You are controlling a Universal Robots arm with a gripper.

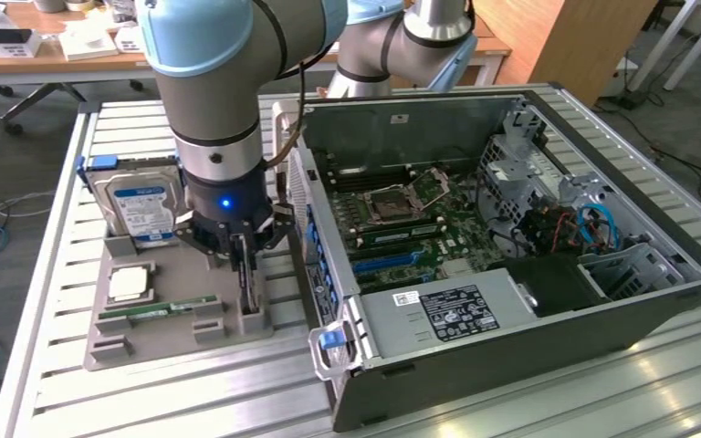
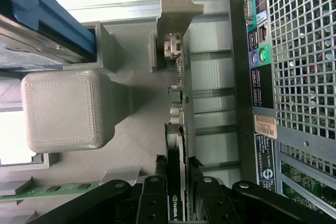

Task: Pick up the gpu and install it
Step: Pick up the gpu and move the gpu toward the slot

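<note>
The arm's gripper point(image 1: 245, 290) is down over the grey printed tray point(image 1: 143, 345), which lies on the slatted aluminium table point(image 1: 143, 406) just beside the open computer case point(image 1: 509, 360). Its 2 black fingers point(image 2: 155, 195) are closed on the gpu point(image 2: 177, 98). The wrist view shows 1 finger pressed to each face of the thin card, with a green logo on the card's edge between them.

The gpu stands on edge in its slot at the case side of the tray; it is upright, and its metal bracket end sits against a grey post of the holder. It has not lifted clear of the slot at all.

On the exterior view's left, a hard drive point(image 1: 139, 205) with a blue-and-white label stands upright in the same tray, blue rails on its sides. In front of it a square CPU point(image 1: 129, 284) lies flat, and a narrow green RAM stick point(image 1: 160, 311) lies just beside that.

The case is on its side with the cover off and the motherboard point(image 1: 412, 219) exposed. A labelled power supply point(image 1: 442, 312) fills the near corner, and the case's rear panel with its ports point(image 2: 252, 77) faces the tray.
</note>
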